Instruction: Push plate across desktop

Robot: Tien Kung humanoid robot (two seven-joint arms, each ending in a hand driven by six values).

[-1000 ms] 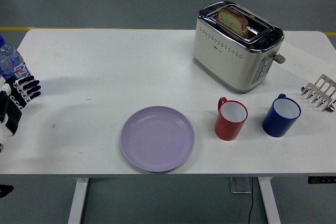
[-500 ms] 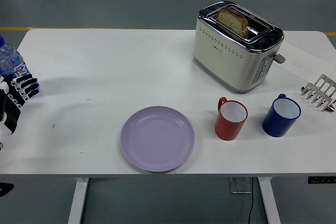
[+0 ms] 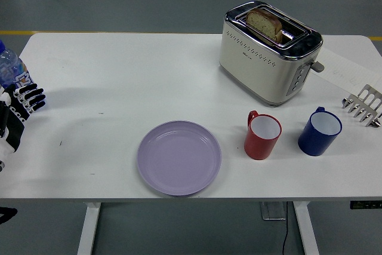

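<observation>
My left hand (image 3: 18, 108) waits at the surface's (image 3: 119, 70) left edge, fingers loosely apart, holding nothing. The lilac plate (image 3: 179, 157) lies well apart, to its right and nearer the front edge.

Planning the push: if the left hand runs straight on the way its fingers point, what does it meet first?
The left hand points right across bare table, passing behind the plate. The toaster looks first, though depth is unclear.

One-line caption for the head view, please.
Left hand open at the table's left edge, apart from the purple plate; toaster with bread, red mug and blue mug to the right.
</observation>
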